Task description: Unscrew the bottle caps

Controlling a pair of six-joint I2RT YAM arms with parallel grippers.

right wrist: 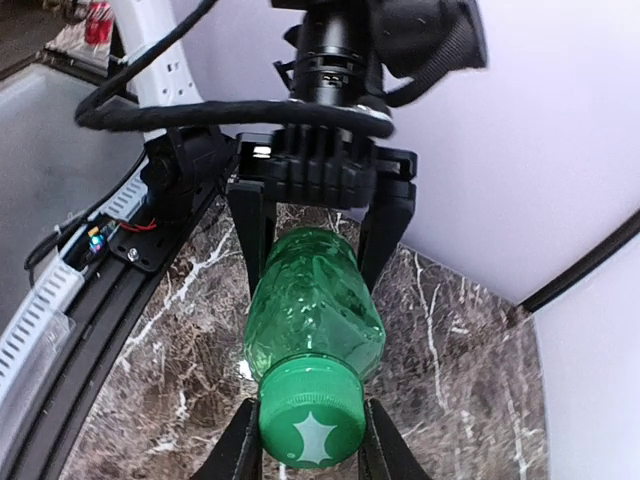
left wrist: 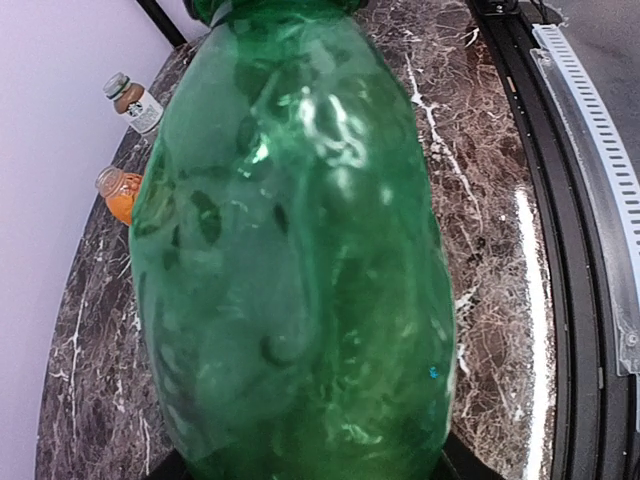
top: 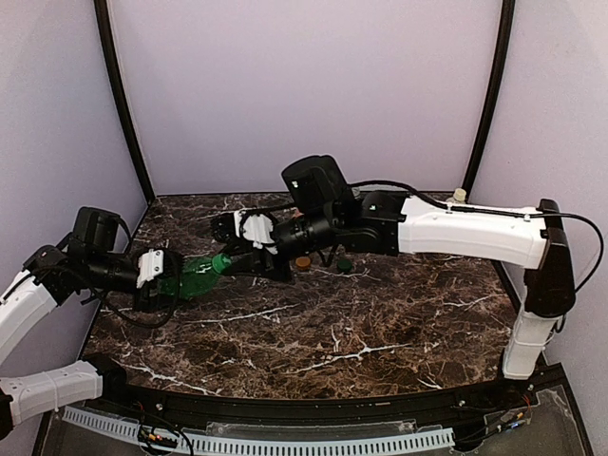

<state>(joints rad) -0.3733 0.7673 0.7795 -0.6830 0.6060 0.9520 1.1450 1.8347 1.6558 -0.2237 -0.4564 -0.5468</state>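
Currently the green bottle (top: pixel 195 278) lies horizontal, clear of the dark marble desk (top: pixel 380 332), at the left of the scene, spanned between the two arms. Left pincer (top: pixel 157 280) is clamped across the bottle's body, one black finger on each flank. Right pincer (right wrist: pixel 310 440) is closed narrow on the bright green cap (right wrist: pixel 310 425), one finger pressed to each side of it. Handling, judged: the bottle looks empty, so light; its wall is thin, dimpled, see-through plastic, likely to buckle or spin if squeezed mid-body, so the stiffer base end is the better hold. The cap is small, hard and smooth-looking, probably slippery; grip it square across the skirt, not the top. Appearance: the bottle is deep translucent green with glossy highlights; the cap is an opaque, lighter green with a pale star-shaped mark on its face, seated on the neck. Two loose caps sit mid-desk, just right of the right pincer: a tan-gold cap (top: pixel 302 263) and a dark green cap (top: pixel 344 264).
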